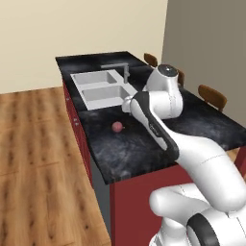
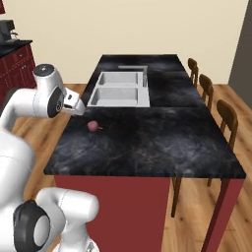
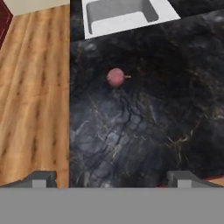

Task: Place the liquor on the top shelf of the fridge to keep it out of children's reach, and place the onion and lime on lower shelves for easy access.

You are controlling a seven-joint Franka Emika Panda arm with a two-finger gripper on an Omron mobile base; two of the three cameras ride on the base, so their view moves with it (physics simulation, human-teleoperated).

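The onion (image 1: pixel 117 127) (image 2: pixel 92 126) (image 3: pixel 115 77) is a small pinkish-red ball lying on the black marble island counter (image 1: pixel 139 151) (image 2: pixel 147 142) (image 3: pixel 144 127), a short way in front of the sink. My gripper (image 3: pixel 111 178) hovers above the counter, open, with its two fingertips (image 3: pixel 42 177) set wide apart and nothing between them. In the hand view the onion lies well ahead of the fingertips, roughly on their centre line. The liquor, the lime and the fridge with its shelves are out of view.
A white double sink (image 1: pixel 101 89) (image 2: pixel 120 89) (image 3: pixel 118 15) with a faucet (image 1: pixel 126 72) is set into the far half of the island. Wooden chairs (image 2: pixel 227 115) (image 1: pixel 212 96) line its right side. Wood floor (image 3: pixel 33 92) runs along the left counter edge.
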